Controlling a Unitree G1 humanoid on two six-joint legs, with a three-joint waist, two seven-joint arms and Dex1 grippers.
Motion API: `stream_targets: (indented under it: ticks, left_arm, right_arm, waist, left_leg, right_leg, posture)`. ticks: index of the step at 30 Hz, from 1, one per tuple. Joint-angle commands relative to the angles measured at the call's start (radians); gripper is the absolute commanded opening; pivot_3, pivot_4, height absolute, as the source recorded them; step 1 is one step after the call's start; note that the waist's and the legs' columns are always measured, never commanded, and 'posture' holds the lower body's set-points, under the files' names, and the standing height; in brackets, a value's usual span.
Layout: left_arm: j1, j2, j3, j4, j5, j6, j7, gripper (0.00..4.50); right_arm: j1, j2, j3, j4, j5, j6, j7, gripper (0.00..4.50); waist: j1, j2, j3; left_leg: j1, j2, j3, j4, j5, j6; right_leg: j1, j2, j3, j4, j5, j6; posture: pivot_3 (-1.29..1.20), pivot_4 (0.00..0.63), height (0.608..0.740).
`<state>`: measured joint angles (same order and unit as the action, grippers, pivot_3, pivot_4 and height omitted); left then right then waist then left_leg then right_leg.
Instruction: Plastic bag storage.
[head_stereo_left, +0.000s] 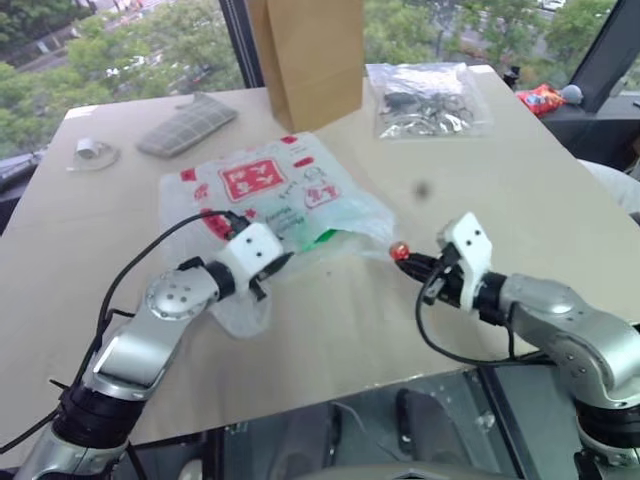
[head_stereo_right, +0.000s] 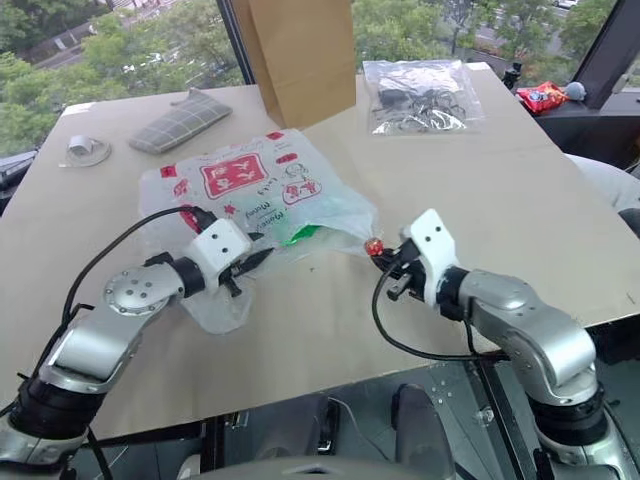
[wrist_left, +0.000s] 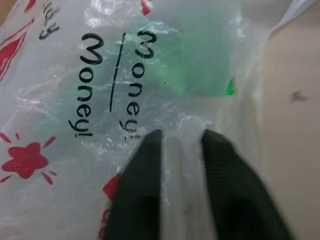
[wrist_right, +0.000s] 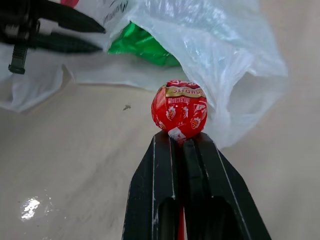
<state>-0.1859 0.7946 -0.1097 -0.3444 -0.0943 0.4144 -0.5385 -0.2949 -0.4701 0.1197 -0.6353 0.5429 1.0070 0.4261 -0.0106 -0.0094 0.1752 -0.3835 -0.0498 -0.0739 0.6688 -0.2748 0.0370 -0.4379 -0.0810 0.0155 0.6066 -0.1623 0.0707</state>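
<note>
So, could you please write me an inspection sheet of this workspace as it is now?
Surface: beige table, a small dark speck near the middle.
Job's things: plastic bag lying crumpled, something green inside.
Clutter: brown paper bag, clear bag of dark items, grey checked cloth, small clear holder, red packet beyond the table.
Grippers: left gripper closing on a fold of the plastic bag; right gripper shut, with a red wrapped lollipop at the tip of its jaws.
Cables: black cable along each arm.
Surroundings: windows, trees outside.
</note>
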Motion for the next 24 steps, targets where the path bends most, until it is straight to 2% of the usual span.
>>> stream_targets:
  ticks: [1,3,6,11,20,24]
  left_arm:
    - [-0.030,-0.064,0.101,-0.019,-0.056,-0.014,0.019,0.05]
    - [-0.045,-0.091,0.143,-0.020,-0.089,-0.008,0.011,0.05]
    - [-0.125,-0.151,0.273,-0.028,-0.247,0.066,0.011,0.05]
    - [-0.222,-0.152,0.412,-0.038,-0.431,0.197,-0.002,0.05]
    - [-0.196,-0.124,0.440,-0.149,-0.551,0.311,-0.002,0.05]
    - [-0.195,-0.144,0.443,-0.180,-0.577,0.338,0.045,0.05]
  right_arm:
    - [-0.044,0.010,0.072,0.024,-0.047,-0.056,0.010,0.00]
    - [-0.058,0.015,0.104,0.048,-0.069,-0.074,0.016,0.00]
    - [-0.120,0.042,0.192,0.141,-0.128,-0.122,0.035,0.00]
    - [-0.289,0.190,0.293,0.365,-0.219,-0.220,0.047,0.00]
    - [-0.555,0.430,0.314,0.684,-0.299,-0.362,0.093,0.00]
    - [-0.698,0.604,0.270,1.034,-0.350,-0.570,0.049,0.00]
  waist:
    - [-0.001,0.000,0.000]
    - [-0.001,-0.001,0.001]
    - [-0.002,-0.002,0.001]
    - [-0.015,-0.005,0.002]
    - [-0.030,-0.005,0.002]
    - [-0.033,-0.005,0.002]
  left_leg:
    - [-0.001,0.000,0.000,0.000,0.001,-0.001]
    - [-0.002,0.000,0.000,0.000,0.002,-0.004]
    - [-0.003,0.000,0.000,0.000,0.002,-0.004]
    - [0.000,0.000,0.000,0.000,0.002,-0.004]
    - [-0.003,-0.001,-0.001,-0.001,0.004,-0.007]
    - [-0.003,-0.001,-0.001,-0.003,0.004,-0.008]
  right_leg:
    - [-0.001,0.000,0.000,0.000,0.000,0.000]
    - [-0.003,0.000,0.000,0.000,0.000,0.000]
    - [-0.004,0.000,0.000,0.001,0.000,0.000]
    - [-0.003,0.001,0.000,0.003,0.001,0.000]
    - [-0.006,0.001,0.001,0.003,0.001,-0.001]
    - [-0.008,0.002,0.001,0.004,0.001,-0.002]
  posture:
    - [0.00,0.150,0.740]
    - [0.00,0.150,0.740]
    - [0.00,0.150,0.740]
    - [0.00,0.150,0.740]
    - [0.00,0.150,0.740]
    - [0.00,0.150,0.740]
